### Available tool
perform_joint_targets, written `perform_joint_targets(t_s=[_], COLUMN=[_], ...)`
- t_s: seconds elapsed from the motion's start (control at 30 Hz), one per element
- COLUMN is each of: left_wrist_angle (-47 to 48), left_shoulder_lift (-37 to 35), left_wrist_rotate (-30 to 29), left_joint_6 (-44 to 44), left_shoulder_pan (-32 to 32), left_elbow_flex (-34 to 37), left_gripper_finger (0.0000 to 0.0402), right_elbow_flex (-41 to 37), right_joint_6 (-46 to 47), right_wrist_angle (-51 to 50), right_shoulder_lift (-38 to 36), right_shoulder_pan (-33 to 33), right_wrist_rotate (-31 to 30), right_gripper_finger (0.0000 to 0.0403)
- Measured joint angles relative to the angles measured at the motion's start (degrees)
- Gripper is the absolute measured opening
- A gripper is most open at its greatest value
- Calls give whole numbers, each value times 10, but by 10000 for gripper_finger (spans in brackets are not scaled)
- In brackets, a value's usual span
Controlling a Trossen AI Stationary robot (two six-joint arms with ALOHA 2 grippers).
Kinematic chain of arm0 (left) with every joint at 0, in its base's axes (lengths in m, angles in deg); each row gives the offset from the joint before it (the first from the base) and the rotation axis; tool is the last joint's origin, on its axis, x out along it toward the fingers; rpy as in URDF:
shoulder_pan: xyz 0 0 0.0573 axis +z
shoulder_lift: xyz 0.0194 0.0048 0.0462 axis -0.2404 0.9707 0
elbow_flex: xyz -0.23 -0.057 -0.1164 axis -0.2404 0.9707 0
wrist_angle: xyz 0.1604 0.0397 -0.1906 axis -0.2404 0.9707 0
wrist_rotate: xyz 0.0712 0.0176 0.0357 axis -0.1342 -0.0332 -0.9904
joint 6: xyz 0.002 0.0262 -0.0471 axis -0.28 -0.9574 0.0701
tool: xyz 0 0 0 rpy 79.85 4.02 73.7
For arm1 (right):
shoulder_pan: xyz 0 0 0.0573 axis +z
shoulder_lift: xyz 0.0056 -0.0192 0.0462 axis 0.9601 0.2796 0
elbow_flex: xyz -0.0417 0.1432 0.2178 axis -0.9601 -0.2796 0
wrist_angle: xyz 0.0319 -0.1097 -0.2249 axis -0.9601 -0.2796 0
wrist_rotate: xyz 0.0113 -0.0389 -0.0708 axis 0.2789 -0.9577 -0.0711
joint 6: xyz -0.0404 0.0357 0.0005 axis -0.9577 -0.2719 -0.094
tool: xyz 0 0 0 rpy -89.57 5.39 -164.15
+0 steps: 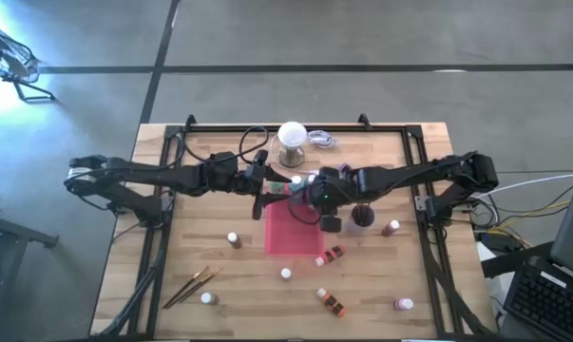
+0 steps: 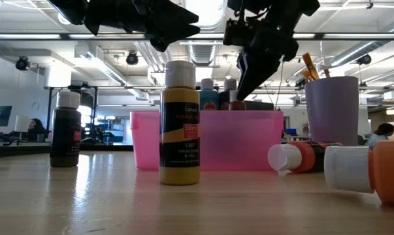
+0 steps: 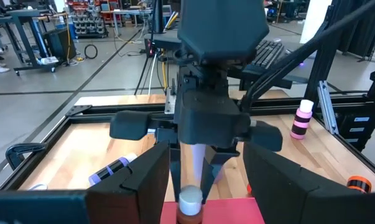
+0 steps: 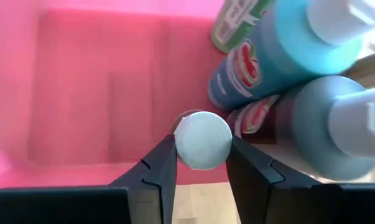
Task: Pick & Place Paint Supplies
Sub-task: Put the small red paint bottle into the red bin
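Overhead view, left to right. Near the table's (image 1: 381, 294) front left edge lie thin brushes (image 1: 193, 285), w/ a capped bottle just beside them. The left arm reaches in toward the middle; left pincer (image 1: 262, 180) hovers at the pink tray's (image 1: 291, 237) far edge, fingers spread, holding nothing, prob. waiting or ready to steady things. Behind it stands the white ball-topped stand (image 1: 292, 141). The right arm comes in from the right; right pincer (image 1: 310, 195) sits over the tray's far end, where taller teal and blue bottles (image 4: 280, 56) cluster. More small bottles lie scattered to the tray's right and front, not yet collected, so the task looks partway done.

The right wrist view shows the grip: its two fingers pinch a small white-capped bottle (image 4: 203, 139) upright over the tray's near rim, prob. so it goes in standing. The left wrist view shows that same cap from the opposite side, under the right arm. The low view adds a yellow bottle (image 2: 180, 124) standing up front, a dark bottle (image 2: 65, 128) at left, and a lilac cup (image 2: 332, 111) holding brushes at right.
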Motion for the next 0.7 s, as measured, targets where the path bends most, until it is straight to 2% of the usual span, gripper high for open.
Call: perform_joint_targets(t_s=[0.13,0.7], left_wrist_angle=[0,0], left_shoulder_lift=[0,0], left_wrist_rotate=[0,0], left_joint_6=[0,0], left_shoulder_pan=[0,0], left_elbow_flex=[0,0], left_gripper_finger=[209,209], right_elbow_flex=[-1,-38], right_joint_6=[0,7], right_wrist_angle=[0,30], right_shoulder_lift=[1,0], right_shoulder_pan=[-1,-13], right_wrist_rotate=[-15,-15], right_gripper_finger=[109,109])
